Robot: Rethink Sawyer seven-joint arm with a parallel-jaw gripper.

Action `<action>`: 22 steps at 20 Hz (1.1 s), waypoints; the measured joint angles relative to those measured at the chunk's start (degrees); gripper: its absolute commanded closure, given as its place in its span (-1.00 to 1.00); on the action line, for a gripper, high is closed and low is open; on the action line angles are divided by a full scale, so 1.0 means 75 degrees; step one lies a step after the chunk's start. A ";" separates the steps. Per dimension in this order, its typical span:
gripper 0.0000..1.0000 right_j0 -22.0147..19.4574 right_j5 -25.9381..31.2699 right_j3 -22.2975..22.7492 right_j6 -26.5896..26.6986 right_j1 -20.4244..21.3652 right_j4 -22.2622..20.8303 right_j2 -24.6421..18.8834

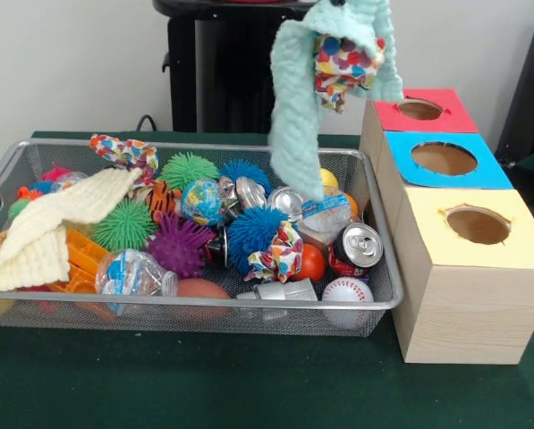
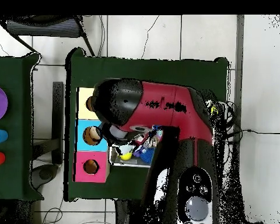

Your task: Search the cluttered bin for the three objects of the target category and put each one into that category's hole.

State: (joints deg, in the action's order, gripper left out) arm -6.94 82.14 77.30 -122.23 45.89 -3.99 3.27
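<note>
The silver wire-mesh bin sits on the green table, full of clutter. A mint-green knitted cloth hangs in the air above the bin's far right corner, with a colourful spotted fabric piece caught in it. My gripper shows only as a dark tip at the top edge, shut on the cloth. Three wooden boxes stand right of the bin, with holes in a red top, a blue top and a yellow top. I cannot pick out the string-looped toys.
The bin holds spiky balls, soda cans, a baseball, a cream knitted cloth and wrapped items. In the overhead view the red arm covers most of the bin; the boxes lie to its left.
</note>
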 measured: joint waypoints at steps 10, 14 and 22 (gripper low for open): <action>1.00 -0.0001 -0.1445 0.0000 0.0000 -0.0413 0.0168 -0.0008; 1.00 -0.0002 -0.2325 -0.0002 0.0000 -0.0657 0.0144 -0.0009; -1.00 -0.0001 -0.2896 -0.0020 0.0000 -0.1004 -0.0147 -0.0009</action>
State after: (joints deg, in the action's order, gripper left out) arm -6.95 60.42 77.15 -122.23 38.36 -5.09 3.21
